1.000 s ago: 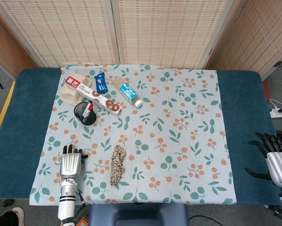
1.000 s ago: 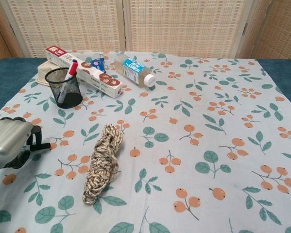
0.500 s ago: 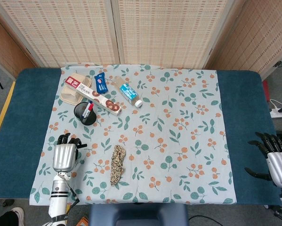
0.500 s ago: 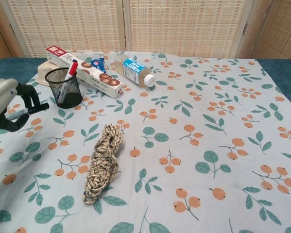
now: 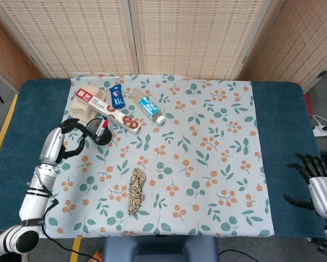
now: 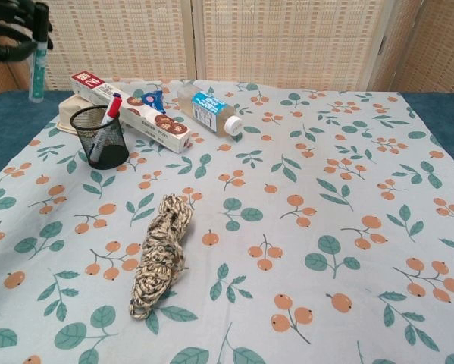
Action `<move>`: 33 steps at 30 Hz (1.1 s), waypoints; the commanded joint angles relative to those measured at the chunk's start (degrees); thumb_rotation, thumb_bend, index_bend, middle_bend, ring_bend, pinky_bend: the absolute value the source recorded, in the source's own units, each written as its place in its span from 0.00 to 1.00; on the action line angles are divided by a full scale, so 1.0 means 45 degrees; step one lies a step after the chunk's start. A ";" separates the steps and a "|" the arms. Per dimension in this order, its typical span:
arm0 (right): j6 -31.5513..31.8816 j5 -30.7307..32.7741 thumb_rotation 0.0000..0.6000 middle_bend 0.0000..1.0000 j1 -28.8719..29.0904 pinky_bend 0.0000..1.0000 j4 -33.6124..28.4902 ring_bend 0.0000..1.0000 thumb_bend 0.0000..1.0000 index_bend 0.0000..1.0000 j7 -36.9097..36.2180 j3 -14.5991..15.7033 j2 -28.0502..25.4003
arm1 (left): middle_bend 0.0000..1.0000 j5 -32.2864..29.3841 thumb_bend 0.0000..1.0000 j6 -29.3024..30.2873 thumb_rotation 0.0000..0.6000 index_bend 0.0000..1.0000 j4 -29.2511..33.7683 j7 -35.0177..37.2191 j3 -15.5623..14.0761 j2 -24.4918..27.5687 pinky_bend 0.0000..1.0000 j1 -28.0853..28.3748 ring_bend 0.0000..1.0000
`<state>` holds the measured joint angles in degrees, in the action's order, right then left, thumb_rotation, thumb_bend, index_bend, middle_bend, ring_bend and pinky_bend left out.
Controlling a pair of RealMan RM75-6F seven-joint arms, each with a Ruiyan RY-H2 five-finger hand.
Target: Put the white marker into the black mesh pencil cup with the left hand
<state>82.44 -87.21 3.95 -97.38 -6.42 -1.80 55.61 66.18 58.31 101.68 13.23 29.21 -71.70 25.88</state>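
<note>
The black mesh pencil cup [image 5: 99, 131] [image 6: 99, 136] stands upright at the far left of the floral cloth, with a red-capped pen leaning inside it. My left hand [image 5: 65, 139] [image 6: 10, 30] is raised just left of the cup. It grips the white marker [image 6: 36, 57], which hangs nearly upright with its black cap uppermost, above and to the left of the cup's rim. My right hand [image 5: 319, 185] rests at the table's right edge with its fingers spread and nothing in them.
A coiled rope [image 5: 135, 190] [image 6: 158, 250] lies on the cloth's front left. Behind the cup are a long baking-paper box [image 5: 108, 112] [image 6: 132, 110], a beige container [image 5: 80, 111], a blue packet [image 5: 117, 96] and a lying water bottle [image 5: 151, 109] [image 6: 208, 110].
My left hand has lifted off the front-left of the cloth and moved back toward the cup, carrying the white marker upward. The right hand has stayed still.
</note>
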 commanded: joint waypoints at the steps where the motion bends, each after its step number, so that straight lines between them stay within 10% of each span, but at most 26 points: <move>1: -0.0015 0.0063 1.00 0.09 0.0001 0.00 -0.0055 0.04 0.00 0.27 0.0159 -0.0011 0.0034 | 0.51 -0.0333 0.43 -0.3004 1.00 0.49 -0.1690 0.3368 0.1340 0.1076 0.18 0.1497 0.17; 13: 0.0188 0.0434 1.00 0.09 -0.0131 0.00 -0.0342 0.05 0.00 0.27 0.1000 -0.0134 0.0113 | 0.51 0.0924 0.43 -0.5547 1.00 0.50 -0.7421 0.7330 0.0363 -0.1590 0.17 0.4196 0.16; 28: -0.0018 0.0674 1.00 0.09 -0.0067 0.00 -0.0483 0.04 0.00 0.26 0.1514 -0.0177 0.0240 | 0.50 0.2974 0.43 -0.5240 1.00 0.51 -1.1413 1.0765 -0.1713 -0.3161 0.17 0.4849 0.15; 33: -0.0108 0.0661 1.00 0.09 -0.0036 0.00 -0.0507 0.04 0.00 0.26 0.1551 -0.0150 0.0257 | 0.22 0.3557 0.44 -0.5174 1.00 0.34 -1.1631 1.1647 -0.2448 -0.3082 0.13 0.4961 0.03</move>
<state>81.96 -84.23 3.77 -99.66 0.57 -2.49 56.76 81.35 34.86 49.68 64.64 18.97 -85.62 47.91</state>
